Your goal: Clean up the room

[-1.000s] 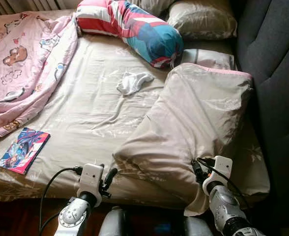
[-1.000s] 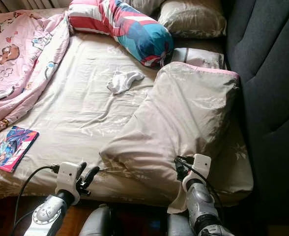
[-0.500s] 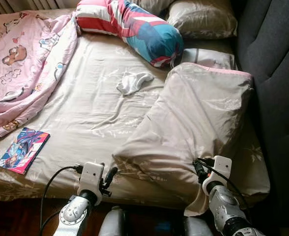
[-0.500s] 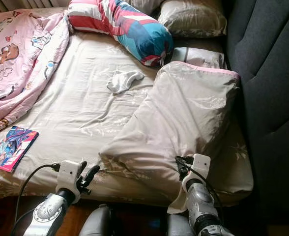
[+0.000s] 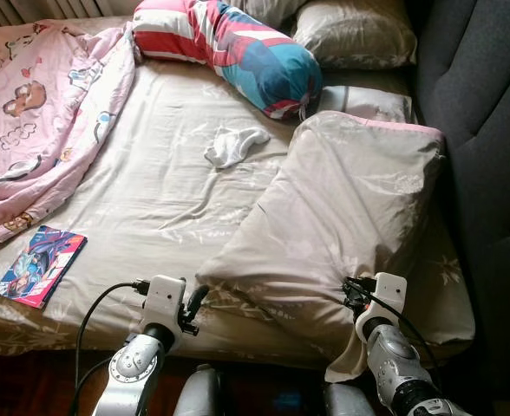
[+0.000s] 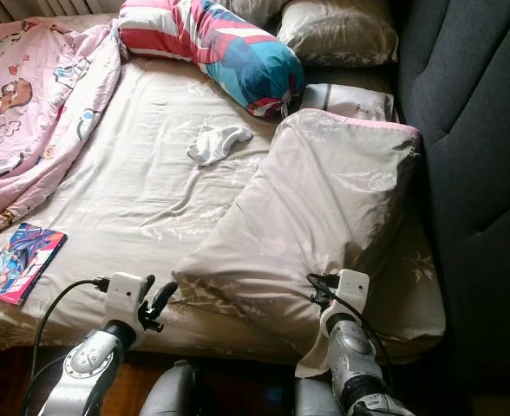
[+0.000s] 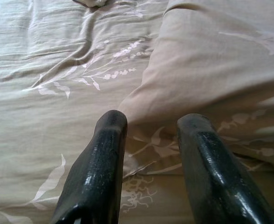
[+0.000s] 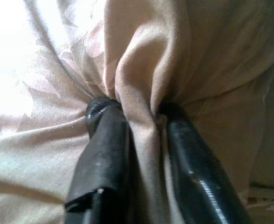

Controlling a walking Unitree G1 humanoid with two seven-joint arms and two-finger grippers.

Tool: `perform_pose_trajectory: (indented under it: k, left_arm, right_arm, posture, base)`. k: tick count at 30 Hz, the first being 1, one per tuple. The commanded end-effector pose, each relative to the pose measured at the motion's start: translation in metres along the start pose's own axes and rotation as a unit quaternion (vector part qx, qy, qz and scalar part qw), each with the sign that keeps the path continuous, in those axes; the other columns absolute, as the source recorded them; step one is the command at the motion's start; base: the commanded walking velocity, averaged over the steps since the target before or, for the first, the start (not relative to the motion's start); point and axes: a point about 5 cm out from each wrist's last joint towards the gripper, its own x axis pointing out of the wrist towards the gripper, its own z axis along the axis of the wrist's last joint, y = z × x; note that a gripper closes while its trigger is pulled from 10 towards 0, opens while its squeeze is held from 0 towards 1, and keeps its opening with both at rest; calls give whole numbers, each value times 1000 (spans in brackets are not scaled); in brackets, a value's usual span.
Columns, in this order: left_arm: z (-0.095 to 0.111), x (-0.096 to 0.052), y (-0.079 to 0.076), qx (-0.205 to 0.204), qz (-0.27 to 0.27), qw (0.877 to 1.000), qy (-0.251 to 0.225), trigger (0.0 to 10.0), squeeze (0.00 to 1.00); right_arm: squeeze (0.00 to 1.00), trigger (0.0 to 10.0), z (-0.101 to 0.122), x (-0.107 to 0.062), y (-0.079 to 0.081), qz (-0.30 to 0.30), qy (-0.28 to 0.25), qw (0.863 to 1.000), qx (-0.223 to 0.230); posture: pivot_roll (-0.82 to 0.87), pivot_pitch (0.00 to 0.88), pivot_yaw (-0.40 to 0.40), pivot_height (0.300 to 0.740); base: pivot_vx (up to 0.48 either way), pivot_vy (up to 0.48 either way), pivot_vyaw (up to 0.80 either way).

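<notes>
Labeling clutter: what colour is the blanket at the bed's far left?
Pink blanket with cartoon prints; clearest in left eye view.

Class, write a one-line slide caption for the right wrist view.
Right end effector pinching a bunched fold of the beige leaf-printed fabric pillow between its two black fingers.

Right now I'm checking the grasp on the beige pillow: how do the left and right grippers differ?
The right gripper has its fingers pinched on a fold of the beige pillow; the left gripper has its fingers apart, holding nothing. The right gripper sits at the pillow's near edge, the left gripper just short of the pillow's near left corner, over the bedsheet. Both have two black fingers pointed toward the pillow.
</notes>
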Motion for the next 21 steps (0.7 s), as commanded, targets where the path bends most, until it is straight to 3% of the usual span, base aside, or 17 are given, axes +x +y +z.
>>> perform_pose_trajectory:
  k: [1,8,15,21]
  left_arm:
    - [-9,-4,4,5,7,1000,18,10000,0]
    - [-9,-1,5,5,11,1000,17,10000,0]
    - [-9,4,3,1,14,1000,15,10000,0]
    - [-9,4,3,1,14,1000,15,10000,0]
  right_arm:
    - [0,0,-30,-8,-2,-9,67,998,5]
    - [0,0,-22,-7,-20,-63,54,996,18]
    - [0,0,12,-14,-82,-211,-9,977,28]
    - [0,0,12,-14,-82,-211,-9,977,28]
  posture:
    - [22,207,95,659]
    - [6,187,92,659]
    - [-21,173,77,659]
    - [-21,173,77,659]
  base:
    - [0,0,0]
    - [0,0,0]
    - [0,0,0]
    - [0,0,0]
